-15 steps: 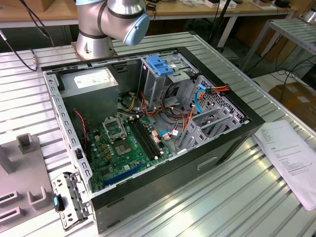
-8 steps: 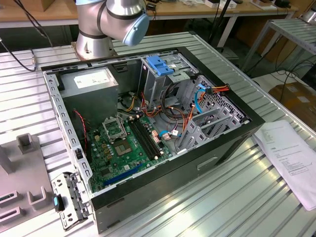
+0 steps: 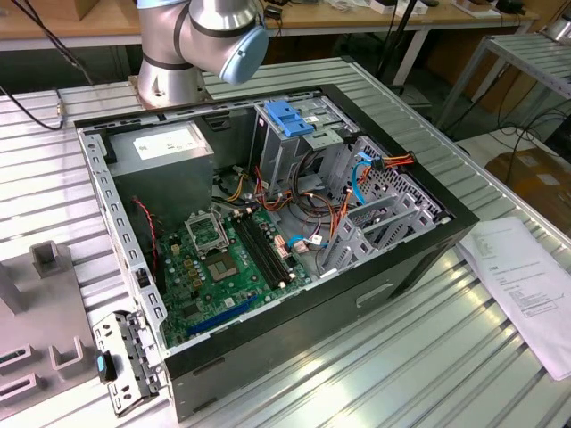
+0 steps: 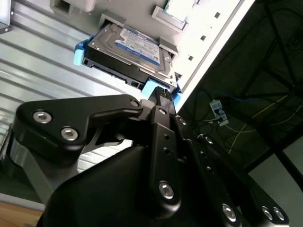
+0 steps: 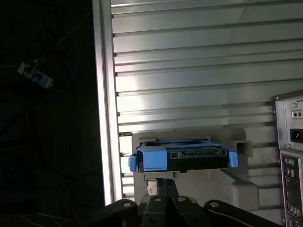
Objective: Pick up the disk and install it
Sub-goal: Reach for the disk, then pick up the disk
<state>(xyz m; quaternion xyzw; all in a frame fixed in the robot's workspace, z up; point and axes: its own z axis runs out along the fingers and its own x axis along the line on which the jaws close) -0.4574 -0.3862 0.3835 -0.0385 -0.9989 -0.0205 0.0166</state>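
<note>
**Pick phase: pincer shut above disk, nothing installed yet**

Exterior view: the arm [image 3: 203, 36] is mounted on the counter [image 3: 428, 357] behind the open computer case [image 3: 294, 330]. Its shoulder joint hangs over the case's far rim, and the rest of the arm runs out of frame. Inside the case, the drive cage [image 3: 290, 120] with the blue handle stands at the far side. Grey fixture blocks [image 3: 45, 303] sit on the counter just off the case's power-supply end.

Second wrist view: the disk [image 4: 137, 45] is seated in a grey holder [image 4: 120, 7], label face showing, with blue rails at both ends. The pincer [image 4: 162, 94] points straight at it, its tip not touching the disk. How far short of it: can't tell. Clenched or released: clenched, on nothing.

First wrist view: the disk [image 5: 189, 158] is seen edge-on in the holder [image 5: 236, 137], which sits on the counter [image 5: 189, 61] between the case's back panel [image 5: 289, 142] and the counter edge. The pincer [image 5: 161, 182] is lined up on the disk's narrow edge, offset toward one blue corner rather than centred.

My read: this is the approach stage of the pick. The disk is not lifted, and the install into the case has not started. A clean grasp calls for squaring up on the disk body and a firm hold before it leaves the holder. A grip on the blue plastic alone looks likely to flex or slip.
</note>
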